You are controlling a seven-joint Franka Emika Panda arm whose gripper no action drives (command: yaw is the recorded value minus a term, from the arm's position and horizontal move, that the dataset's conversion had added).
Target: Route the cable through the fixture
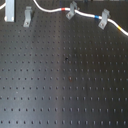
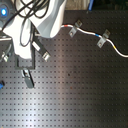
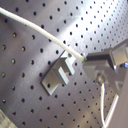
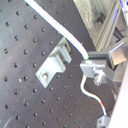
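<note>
The fixture (image 1: 27,19), a slim light-grey clip with a hooked top and a slanted leg, stands at the first exterior view's upper left with no cord in it. The white cable (image 1: 50,8) leaves the top edge just right of it, then runs right through two other grey clips. In both wrist views my gripper (image 3: 88,60) (image 4: 90,64) is shut on the cable (image 3: 40,32) (image 4: 65,32), which crosses close over the hooked end of the fixture (image 3: 57,76) (image 4: 51,66). I cannot tell if they touch. My gripper (image 2: 27,78) hangs under the arm.
A wider-topped grey clip (image 1: 72,11) and a darker clip (image 1: 104,20) hold the cable along the back of the black perforated board (image 1: 65,85). A white block (image 1: 7,12) stands at the first exterior view's top left. The arm (image 2: 35,22) fills the second exterior view's upper left.
</note>
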